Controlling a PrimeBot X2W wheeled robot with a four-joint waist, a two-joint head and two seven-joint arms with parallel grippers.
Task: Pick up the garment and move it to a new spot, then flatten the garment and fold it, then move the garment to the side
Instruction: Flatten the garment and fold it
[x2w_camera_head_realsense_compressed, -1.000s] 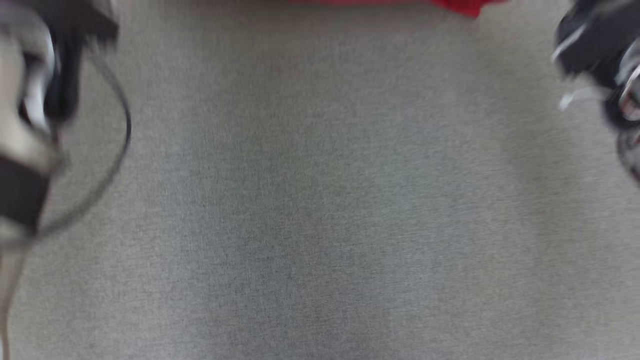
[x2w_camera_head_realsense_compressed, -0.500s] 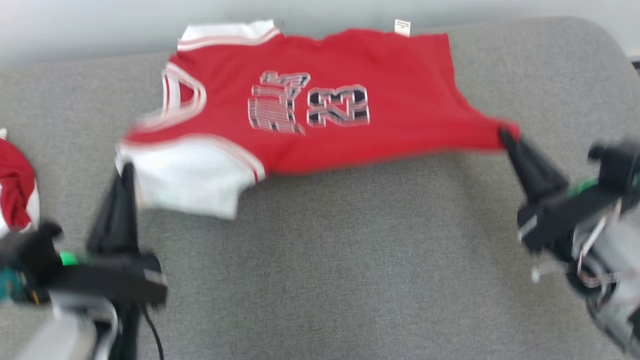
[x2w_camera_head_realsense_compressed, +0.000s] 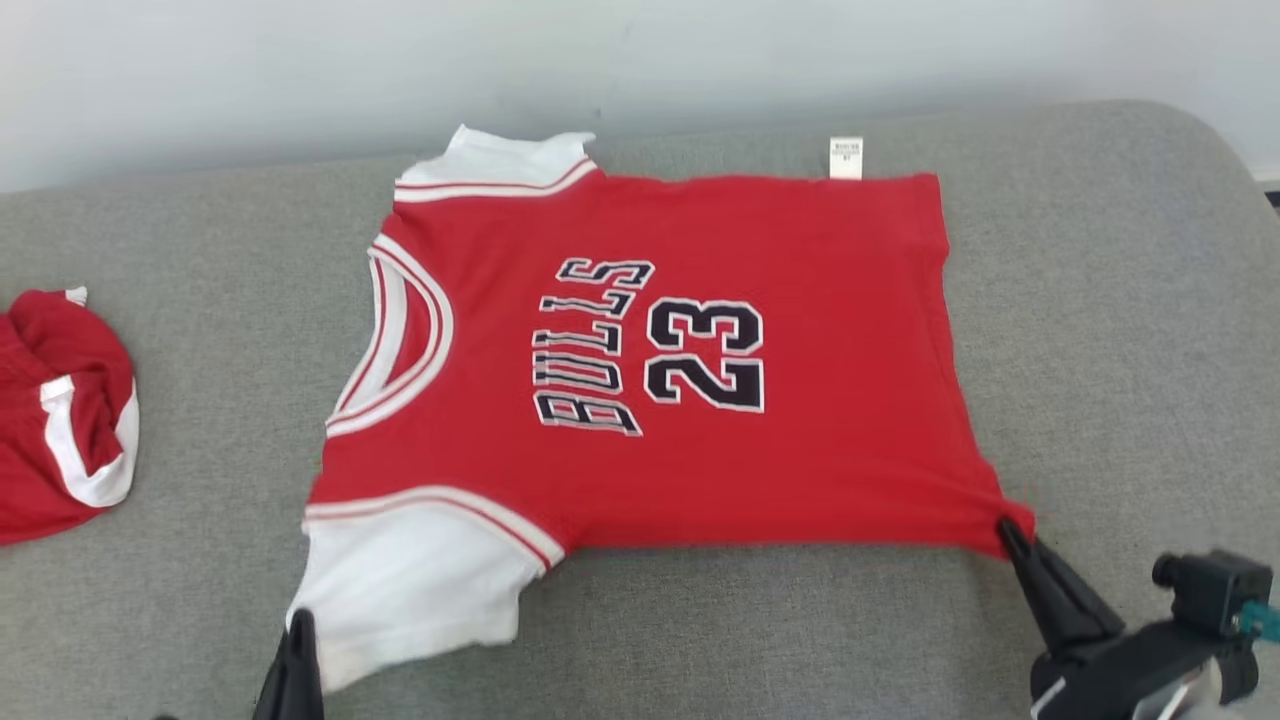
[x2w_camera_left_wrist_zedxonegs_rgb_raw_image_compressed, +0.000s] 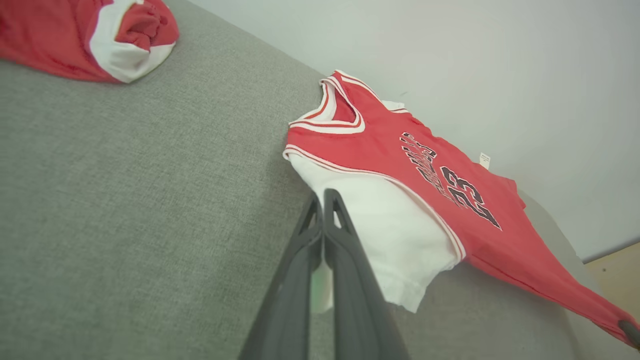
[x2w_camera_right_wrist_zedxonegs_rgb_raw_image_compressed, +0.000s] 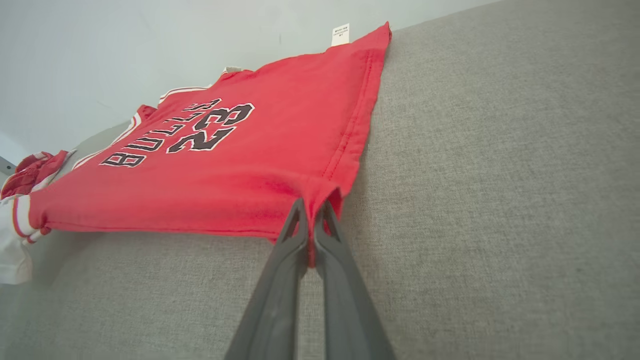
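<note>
A red jersey (x2w_camera_head_realsense_compressed: 700, 350) with white sleeves and "BULLS 23" lies spread flat on the grey cushion, neck to the left. My left gripper (x2w_camera_head_realsense_compressed: 300, 625) is shut on the edge of the near white sleeve (x2w_camera_left_wrist_zedxonegs_rgb_raw_image_compressed: 390, 235), pinched between its fingertips (x2w_camera_left_wrist_zedxonegs_rgb_raw_image_compressed: 322, 200). At the lower right, my right gripper (x2w_camera_head_realsense_compressed: 1005, 530) is shut on the near hem corner of the jersey (x2w_camera_right_wrist_zedxonegs_rgb_raw_image_compressed: 320, 195), pulling that corner into a point. A white label (x2w_camera_head_realsense_compressed: 846, 158) sticks out at the far hem.
A second red and white garment (x2w_camera_head_realsense_compressed: 60, 410) lies crumpled at the cushion's left edge. The grey cushion (x2w_camera_head_realsense_compressed: 1100, 300) ends at a pale wall behind and rounds off at the far right. Bare cushion lies in front of the jersey.
The head camera has swung up, bringing the jersey into full view. The jersey now lies flatter and more stretched out, with both grippers still holding its near corners.
</note>
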